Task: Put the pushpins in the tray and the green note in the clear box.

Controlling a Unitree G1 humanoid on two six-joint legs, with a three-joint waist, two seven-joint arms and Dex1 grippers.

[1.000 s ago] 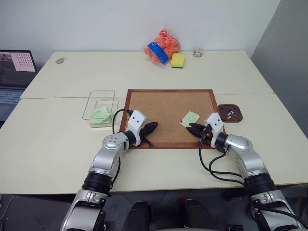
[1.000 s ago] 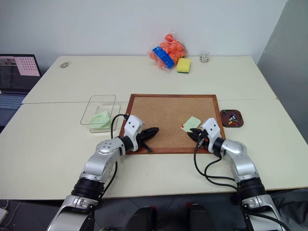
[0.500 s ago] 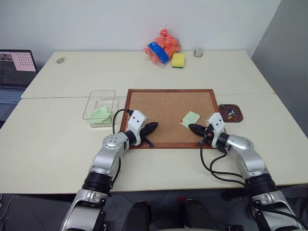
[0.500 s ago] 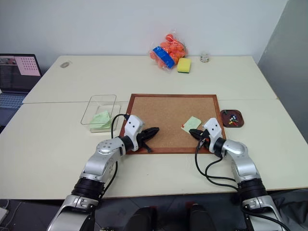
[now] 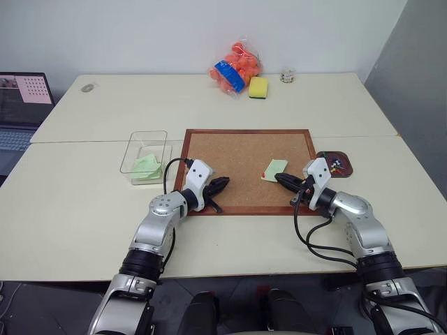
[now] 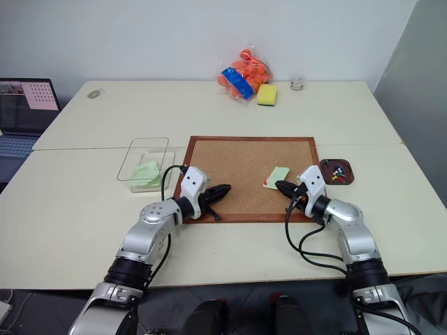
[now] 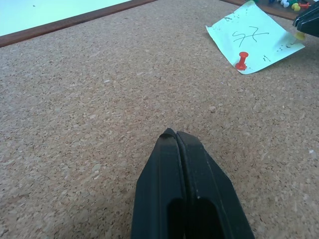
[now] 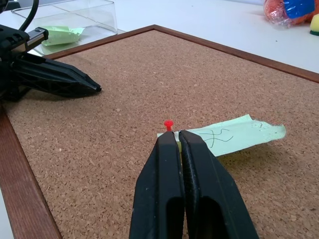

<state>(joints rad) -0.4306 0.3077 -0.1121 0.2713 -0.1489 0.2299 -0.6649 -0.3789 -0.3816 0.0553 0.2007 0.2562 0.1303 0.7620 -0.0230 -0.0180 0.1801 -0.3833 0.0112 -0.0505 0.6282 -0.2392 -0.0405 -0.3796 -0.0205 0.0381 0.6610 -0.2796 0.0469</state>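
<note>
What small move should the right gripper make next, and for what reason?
Probably swing over to the tray and release there. The right gripper is shut beside the green note, apparently on a yellow pushpin. A red pushpin holds the note to the cork board, so the note must wait.

A black pen scribble is seen on the green note (image 7: 255, 36) pinned to the cork board (image 7: 99, 99); it looks like a loose squiggle, perhaps two joined strokes, and cannot be read as a word or number. Faint further marks near the note's edge are too small to be made out. Rows of small marks are shown on the laptop screen (image 5: 31, 88), also unreadable. No other text can be read.
</note>
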